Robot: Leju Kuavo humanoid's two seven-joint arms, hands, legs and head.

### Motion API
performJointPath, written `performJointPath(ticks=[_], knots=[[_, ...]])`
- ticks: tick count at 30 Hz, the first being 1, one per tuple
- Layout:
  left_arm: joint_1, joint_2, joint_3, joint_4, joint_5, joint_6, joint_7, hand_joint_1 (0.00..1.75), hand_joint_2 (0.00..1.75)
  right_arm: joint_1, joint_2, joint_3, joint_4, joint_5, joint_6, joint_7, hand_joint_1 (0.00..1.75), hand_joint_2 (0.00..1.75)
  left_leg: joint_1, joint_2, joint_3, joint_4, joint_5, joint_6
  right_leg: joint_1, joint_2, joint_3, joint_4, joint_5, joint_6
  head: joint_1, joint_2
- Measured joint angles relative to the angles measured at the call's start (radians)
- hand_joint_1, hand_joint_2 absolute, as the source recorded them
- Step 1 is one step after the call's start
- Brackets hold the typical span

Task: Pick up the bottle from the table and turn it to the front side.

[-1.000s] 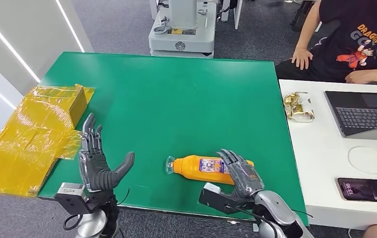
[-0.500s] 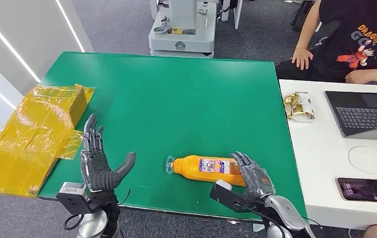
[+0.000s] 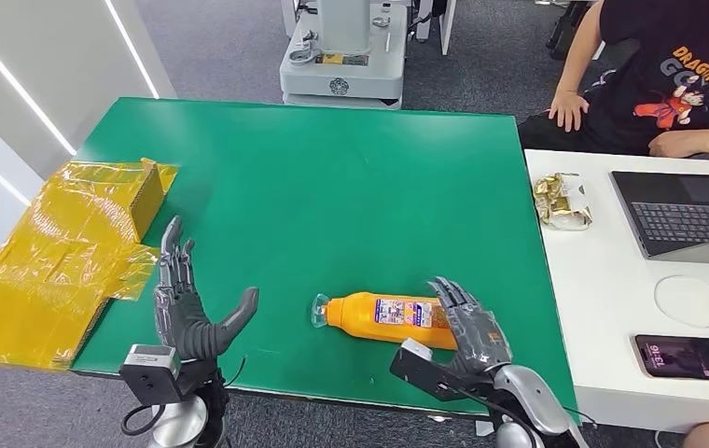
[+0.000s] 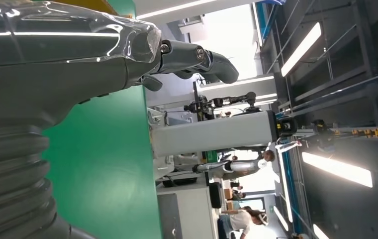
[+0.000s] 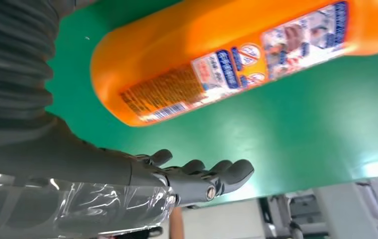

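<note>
An orange bottle (image 3: 369, 315) lies on its side near the front edge of the green table (image 3: 332, 187), its clear cap pointing left and a printed label facing up. My right hand (image 3: 474, 334) stands at the bottle's base end with its fingers stretched out along it and nothing gripped. In the right wrist view the bottle (image 5: 217, 59) lies beside the palm of that hand (image 5: 127, 184), whose fingers are straight. My left hand (image 3: 186, 303) is raised at the table's near left, fingers apart and empty, well clear of the cap. The left wrist view shows this hand (image 4: 52, 59) over the green top.
A yellow taped cardboard box (image 3: 62, 252) overhangs the table's left edge. To the right stands a white table (image 3: 603, 308) with a snack packet (image 3: 563, 200), laptop (image 3: 687, 215) and phone (image 3: 687, 357). A seated person (image 3: 668, 75) is behind it. A machine base (image 3: 341, 56) stands beyond the far edge.
My right hand has slid right from over the bottle's label to its base end. The bottle has stayed in place. The left hand has barely shifted.
</note>
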Motion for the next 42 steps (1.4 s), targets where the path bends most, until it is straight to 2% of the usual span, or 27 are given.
performJointPath(ticks=[8,17,28,42], knots=[[0.0,0.0,-0.001,0.004,0.013,0.01,-0.002,0.0,1.75,-0.114,0.039,0.045,0.093,-0.023,0.037,-0.042,0.0,1.75,0.0,0.0,0.0,0.0,0.001,0.001,0.0,0.0,0.0,0.0,0.0,0.0,0.0,0.0],[0.0,-0.013,-0.001,0.007,0.021,-0.008,0.015,0.0,1.75,-0.229,0.077,0.082,0.279,-0.04,0.064,-0.035,0.0,1.75,0.0,-0.001,0.0,0.001,0.001,0.001,0.0,-0.001,0.0,0.0,0.0,0.0,0.0,0.0],[0.0,-0.025,-0.001,0.007,0.015,-0.028,0.031,0.0,1.75,-0.239,0.08,0.096,0.342,0.004,0.107,0.058,0.0,1.75,0.0,-0.001,0.0,0.001,0.001,0.001,0.0,-0.001,0.0,0.0,0.0,0.0,0.0,0.0],[-0.004,-0.024,-0.001,0.007,0.037,-0.011,0.031,0.0,1.75,-0.252,0.074,0.1,0.368,0.012,0.127,0.084,0.0,1.75,0.0,0.0,0.0,0.001,0.001,0.001,0.0,0.0,0.0,0.0,0.0,0.0,0.0,0.0]])
